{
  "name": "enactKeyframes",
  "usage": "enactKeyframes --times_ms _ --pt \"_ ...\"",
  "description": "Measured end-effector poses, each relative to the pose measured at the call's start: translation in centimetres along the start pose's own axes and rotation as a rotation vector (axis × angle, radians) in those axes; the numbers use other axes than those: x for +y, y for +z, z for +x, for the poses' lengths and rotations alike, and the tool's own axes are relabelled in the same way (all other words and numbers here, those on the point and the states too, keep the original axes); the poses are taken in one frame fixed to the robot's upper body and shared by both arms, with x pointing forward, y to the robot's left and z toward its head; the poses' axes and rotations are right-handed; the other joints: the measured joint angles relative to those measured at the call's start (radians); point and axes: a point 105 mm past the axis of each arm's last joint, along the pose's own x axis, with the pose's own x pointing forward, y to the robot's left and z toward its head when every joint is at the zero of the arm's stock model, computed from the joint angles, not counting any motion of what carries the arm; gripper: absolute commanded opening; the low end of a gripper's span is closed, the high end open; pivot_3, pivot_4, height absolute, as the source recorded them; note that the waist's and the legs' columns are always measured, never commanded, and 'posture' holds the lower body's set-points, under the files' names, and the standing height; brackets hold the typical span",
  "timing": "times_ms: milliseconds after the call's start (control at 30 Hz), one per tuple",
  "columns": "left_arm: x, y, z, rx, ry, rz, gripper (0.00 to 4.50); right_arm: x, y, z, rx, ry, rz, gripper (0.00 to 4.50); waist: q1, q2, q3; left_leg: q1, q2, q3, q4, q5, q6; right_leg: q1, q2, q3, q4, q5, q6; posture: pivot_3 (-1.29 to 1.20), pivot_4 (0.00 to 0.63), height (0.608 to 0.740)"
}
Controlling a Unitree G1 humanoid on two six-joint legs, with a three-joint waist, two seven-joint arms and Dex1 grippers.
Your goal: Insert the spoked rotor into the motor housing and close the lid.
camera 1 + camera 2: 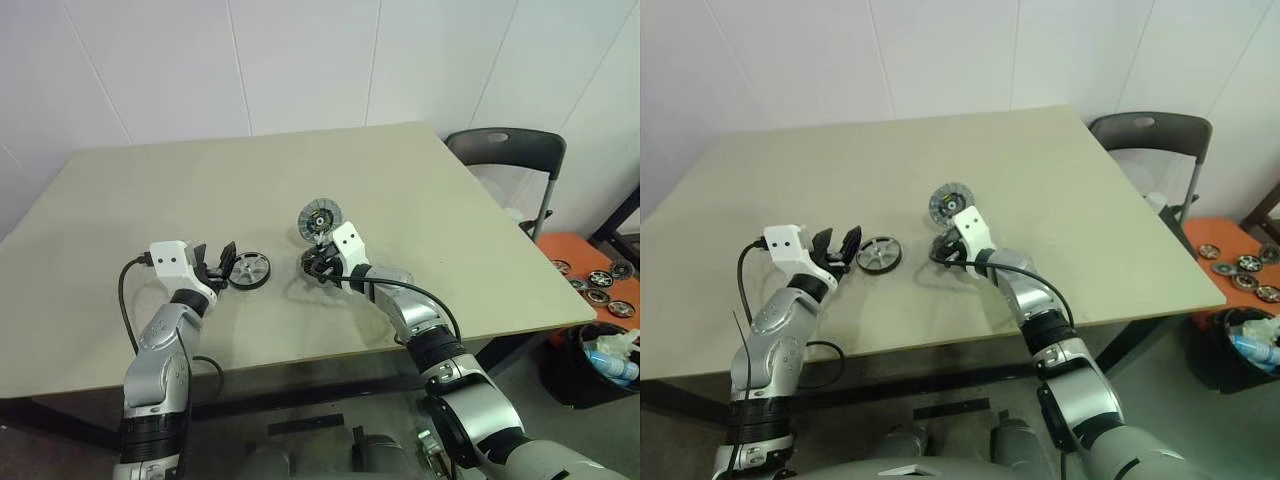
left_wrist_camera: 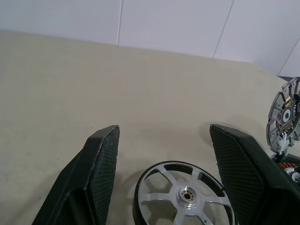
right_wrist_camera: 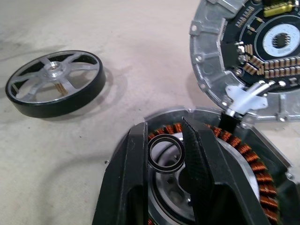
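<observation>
Left of centre I log my left gripper (image 1: 222,266), fingers spread and empty, the spoked rotor (image 1: 249,270) flat on the table (image 1: 120,190) just right of them. Right of centre: right gripper (image 3: 164,157) nearly closed inside the motor housing (image 3: 248,159), nipping its bearing ring, lid (image 1: 319,218) standing open behind.

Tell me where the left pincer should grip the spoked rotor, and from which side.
Grip the spoked rotor across its dark rim at opposite edges, approaching low from the robot's side. It lies flat on the table, and the open left pincer already faces it.

no readable text, labels or numbers
</observation>
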Motion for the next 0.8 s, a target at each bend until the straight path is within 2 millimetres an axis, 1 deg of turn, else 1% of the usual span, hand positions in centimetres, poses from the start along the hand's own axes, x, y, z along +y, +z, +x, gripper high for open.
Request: enactKeyframes --times_ms 367,600,800 --pt "-0.3 -0.1 0.0 0.001 -0.007 -0.005 3.25 -0.4 -0.2 -0.1 -0.001 -0.021 -0.011 0.68 0.0 0.0 0.0 0.0 0.0 0.0 0.0 0.0 0.0 0.0 0.0 0.0 0.0 0.0 0.0 0.0 0.0 0.74" --pt "-0.3 -0.2 -0.1 0.005 -0.004 -0.006 3.25 -1.1 -0.2 -0.4 0.002 -0.046 -0.027 0.68 0.0 0.0 0.0 0.0 0.0 0.0 0.0 0.0 0.0 0.0 0.0 0.0 0.0 0.0 0.0 0.0 0.0 0.74" --pt "-0.3 -0.2 -0.1 0.004 -0.004 -0.007 3.25 -1.1 -0.2 -0.4 0.0 -0.047 -0.029 0.68 0.0 0.0 0.0 0.0 0.0 0.0 0.0 0.0 0.0 0.0 0.0 0.0 0.0 0.0 0.0 0.0 0.0 0.74"
